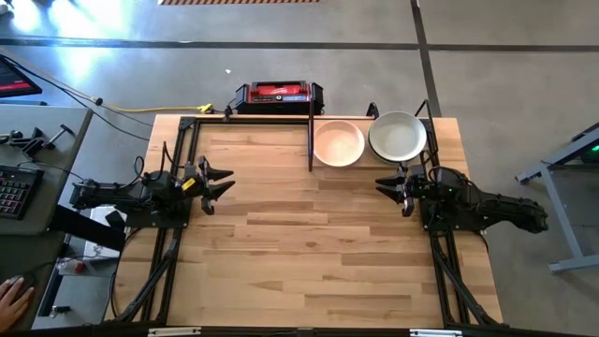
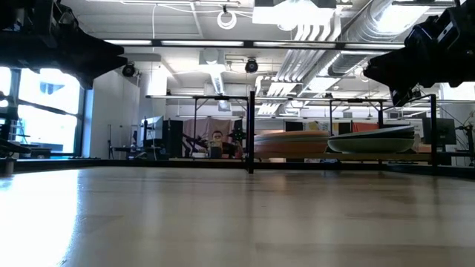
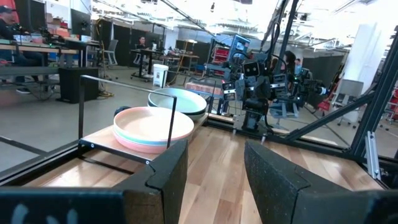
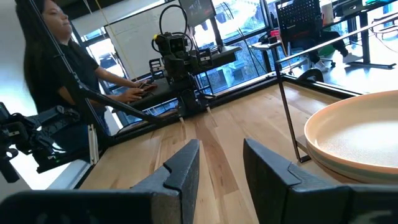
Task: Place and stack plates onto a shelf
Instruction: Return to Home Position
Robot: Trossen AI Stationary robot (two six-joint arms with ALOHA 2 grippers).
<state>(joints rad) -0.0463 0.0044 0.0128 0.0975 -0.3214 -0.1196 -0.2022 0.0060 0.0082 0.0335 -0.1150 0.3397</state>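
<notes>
Two stacks of plates rest on the shelf's [image 1: 311,140] right half, at the table's far edge. One stack has a cream plate on top [image 1: 338,143], the other a pale green plate on top [image 1: 398,137]. The low view shows both stacks [image 2: 293,141] [image 2: 371,141] to the right of the divider. My left gripper [image 1: 220,183] hovers open near the table's left side, pointing right; its wrist view shows the stacks [image 3: 153,127] ahead. My right gripper [image 1: 386,184] hovers open just in front of the green stack, pointing left, with the cream plate [image 4: 354,140] beside it.
A red-and-black box [image 1: 277,94] sits beyond the far edge. The shelf's left half [image 1: 248,131] and the wood between the arms [image 1: 309,243] hold nothing. A person [image 4: 56,56] sits at a desk past the left edge; a hand [image 1: 11,298] rests there.
</notes>
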